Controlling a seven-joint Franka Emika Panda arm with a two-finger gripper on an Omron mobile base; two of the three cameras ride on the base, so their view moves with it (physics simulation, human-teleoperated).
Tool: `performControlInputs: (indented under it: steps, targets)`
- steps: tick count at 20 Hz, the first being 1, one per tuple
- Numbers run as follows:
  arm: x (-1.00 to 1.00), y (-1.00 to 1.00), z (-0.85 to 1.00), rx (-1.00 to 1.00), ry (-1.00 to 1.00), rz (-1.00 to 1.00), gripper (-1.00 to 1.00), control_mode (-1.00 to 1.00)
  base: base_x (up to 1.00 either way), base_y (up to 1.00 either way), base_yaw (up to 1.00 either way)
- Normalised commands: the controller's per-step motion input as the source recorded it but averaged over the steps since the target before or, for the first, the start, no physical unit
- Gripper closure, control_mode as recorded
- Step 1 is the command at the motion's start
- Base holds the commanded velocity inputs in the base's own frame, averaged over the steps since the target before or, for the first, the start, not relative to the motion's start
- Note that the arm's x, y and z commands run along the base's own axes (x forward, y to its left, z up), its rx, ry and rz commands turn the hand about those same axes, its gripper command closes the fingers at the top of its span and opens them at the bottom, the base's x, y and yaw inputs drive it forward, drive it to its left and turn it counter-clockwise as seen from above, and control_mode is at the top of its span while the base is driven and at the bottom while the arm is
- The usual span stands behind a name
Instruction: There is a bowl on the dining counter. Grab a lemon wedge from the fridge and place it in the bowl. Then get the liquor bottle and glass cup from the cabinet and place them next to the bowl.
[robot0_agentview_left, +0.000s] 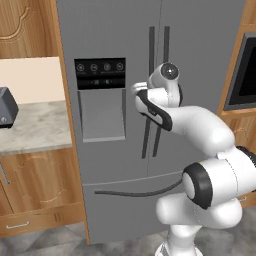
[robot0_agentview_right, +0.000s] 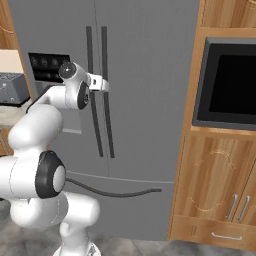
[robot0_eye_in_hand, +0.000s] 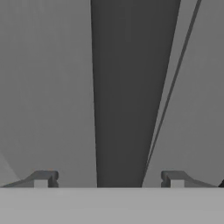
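1. You're looking at a glossy white arm (robot0_agentview_left: 210, 130) with rounded, bulbous link shells.
2. Dark grey bands and caps are ringing its joints (robot0_agentview_left: 199, 184).
3. A round grey disc is capping the wrist end (robot0_agentview_left: 170, 71).
4. The gripper (robot0_eye_in_hand: 109, 179) is showing two small dark grey finger tips (robot0_eye_in_hand: 43, 178) with pale pads.

End effector (robot0_eye_in_hand: 109, 179) wide apart, forward

Brightness: even, soft light across both base views, nothing dim.
Glare: none on the fridge (robot0_agentview_left: 120, 100) doors, just a flat grey sheen.
Shadows: none beside the dark handles.
Sharpness: base views slightly soft; hand view fairly crisp, the handle (robot0_eye_in_hand: 122, 92) a clean-edged dark band.
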Motion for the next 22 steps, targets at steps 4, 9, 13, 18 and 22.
performControlInputs:
  steps: [4, 9, 13, 18, 22]
  targets:
    - [0.04, 0.04, -0.11, 0.00, -0.01, 0.00, 1.00, -1.00, 0.00, 0.00, 0.00]
    - [-0.36, 0.39, -0.01, 0.00, -0.10, 0.00, 1.00, -1.00, 0.00, 0.00, 0.00]
    - [-0.64, 0.40, 0.01, 0.00, -0.09, 0.00, 1.00, -1.00, 0.00, 0.00, 0.00]
    - [-1.00, 0.48, 0.23, 0.00, -0.07, 0.03, 1.00, -1.00, 0.00, 0.00, 0.00]
    - [-1.00, 0.77, 0.37, 0.00, 0.00, 0.08, 1.00, -1.00, 0.00, 0.00, 0.00]
